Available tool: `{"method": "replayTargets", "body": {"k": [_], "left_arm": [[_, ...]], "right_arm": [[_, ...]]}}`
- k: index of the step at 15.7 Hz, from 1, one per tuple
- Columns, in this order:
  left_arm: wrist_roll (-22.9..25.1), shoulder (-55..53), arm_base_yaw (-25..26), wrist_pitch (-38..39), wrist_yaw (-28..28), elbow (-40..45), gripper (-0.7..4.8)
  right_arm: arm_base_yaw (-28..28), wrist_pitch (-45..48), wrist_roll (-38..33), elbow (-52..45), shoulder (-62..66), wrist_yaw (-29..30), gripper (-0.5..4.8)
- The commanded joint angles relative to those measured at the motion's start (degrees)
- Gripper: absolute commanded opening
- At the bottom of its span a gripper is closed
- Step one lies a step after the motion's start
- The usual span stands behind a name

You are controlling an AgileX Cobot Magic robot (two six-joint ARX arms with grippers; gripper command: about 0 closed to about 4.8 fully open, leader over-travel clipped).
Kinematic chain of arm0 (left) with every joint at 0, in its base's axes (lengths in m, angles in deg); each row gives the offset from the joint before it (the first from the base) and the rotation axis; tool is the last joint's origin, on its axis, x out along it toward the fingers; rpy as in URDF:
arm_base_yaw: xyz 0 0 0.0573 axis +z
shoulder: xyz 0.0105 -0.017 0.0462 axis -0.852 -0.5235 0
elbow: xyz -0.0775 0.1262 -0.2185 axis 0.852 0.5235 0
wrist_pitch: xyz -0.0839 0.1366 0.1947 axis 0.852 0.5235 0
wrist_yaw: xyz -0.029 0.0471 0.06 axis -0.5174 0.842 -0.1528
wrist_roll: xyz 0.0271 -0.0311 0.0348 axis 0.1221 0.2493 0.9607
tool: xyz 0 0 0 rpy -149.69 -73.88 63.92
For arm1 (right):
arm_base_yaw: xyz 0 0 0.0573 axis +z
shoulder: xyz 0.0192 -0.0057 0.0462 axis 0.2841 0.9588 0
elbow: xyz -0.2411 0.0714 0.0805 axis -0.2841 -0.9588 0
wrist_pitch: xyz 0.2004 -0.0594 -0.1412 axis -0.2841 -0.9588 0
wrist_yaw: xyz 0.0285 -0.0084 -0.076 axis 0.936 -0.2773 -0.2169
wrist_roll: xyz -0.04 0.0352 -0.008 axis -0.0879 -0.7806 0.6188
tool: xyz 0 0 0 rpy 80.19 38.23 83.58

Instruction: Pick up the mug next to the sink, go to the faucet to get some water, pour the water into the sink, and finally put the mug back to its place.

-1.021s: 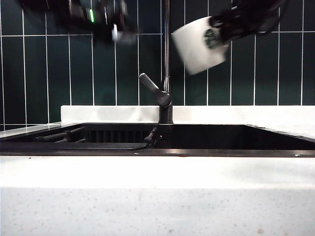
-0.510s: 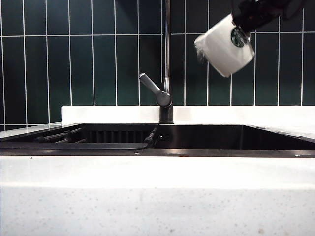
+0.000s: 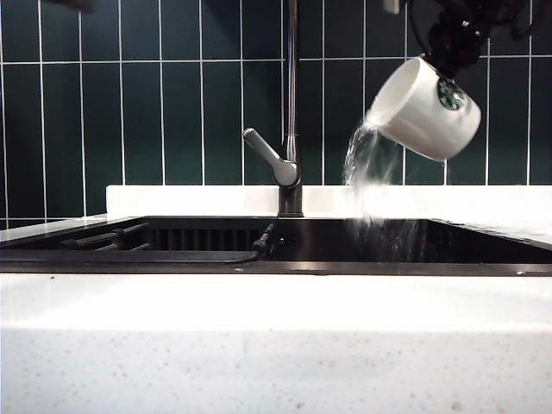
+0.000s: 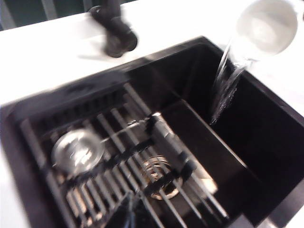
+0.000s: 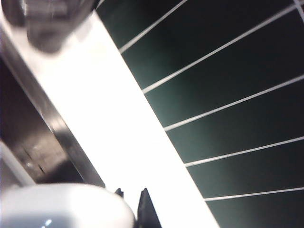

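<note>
The white mug with its green logo hangs tilted at the upper right, mouth toward the left. Water spills from its lip into the dark sink. My right gripper holds the mug from above, shut on it. The right wrist view shows the mug's white body beside the dark fingertips of the right gripper. The faucet stands left of the mug, its grey lever angled up. From above the sink, my left gripper is shut and empty, looking down at the mug and the water.
A slotted rack lies in the sink's left half, with a round metal strainer and a drain under it. White speckled countertop rims the sink. Dark green tiles form the back wall.
The mug has moved right and lower and tipped further, and water now pours out. My left arm, at the upper left a second ago, has left the exterior view.
</note>
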Motion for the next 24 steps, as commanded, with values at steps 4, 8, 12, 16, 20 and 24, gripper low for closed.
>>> {"method": "replayTargets", "body": {"k": [4, 8, 12, 16, 20, 24], "left_arm": [[-5.49, 22.47, 0.02, -6.67, 7.67, 19.67, -0.06], [-8.31, 30.51, 0.02, -5.42, 9.49, 23.98, -0.06], [-9.14, 33.24, 0.02, -3.87, 10.05, 24.0, -0.06], [-9.31, 33.48, 0.02, -4.17, 10.19, 24.0, -0.06], [-9.31, 33.48, 0.02, -4.5, 10.1, 23.98, -0.06], [-9.31, 33.48, 0.02, -4.44, 10.1, 23.98, -0.06]], "right_arm": [[6.03, 2.82, 15.1, 0.63, 3.72, -6.34, -0.02], [9.84, 2.99, 29.59, 0.7, 5.01, -10.8, -0.01], [9.86, 3.32, 34.47, 0.72, 4.98, -11.5, -0.02], [10.93, 3.13, 38.14, 0.77, 4.02, -12.52, -0.01], [11.32, 3.32, 37.68, 0.74, 3.54, -12.09, -0.02], [8.44, 6.82, 15.37, 0.74, 3.54, -14.53, -0.01]]}}
